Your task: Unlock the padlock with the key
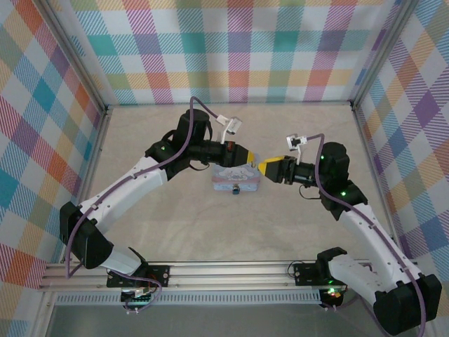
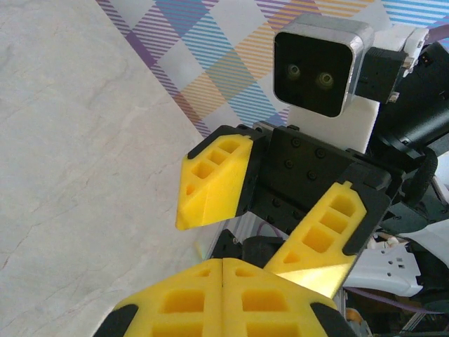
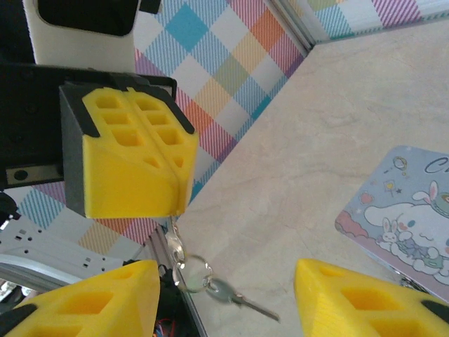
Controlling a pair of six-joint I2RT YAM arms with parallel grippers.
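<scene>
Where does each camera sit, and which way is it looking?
Top external: above and behind the robot, looking down on table, tin, padlock; left arm and right arm show.
Left wrist: on the left arm, facing the open right claw; own shut left claw below.
Right wrist: on the right arm, facing the left claw pinching keys; own fingers at bottom corners.
Shared: the wrist views see each other's claw.

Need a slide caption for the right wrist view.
Shut left claw holds a key ring, key hanging; right claw open, blue tin on the table.
</scene>
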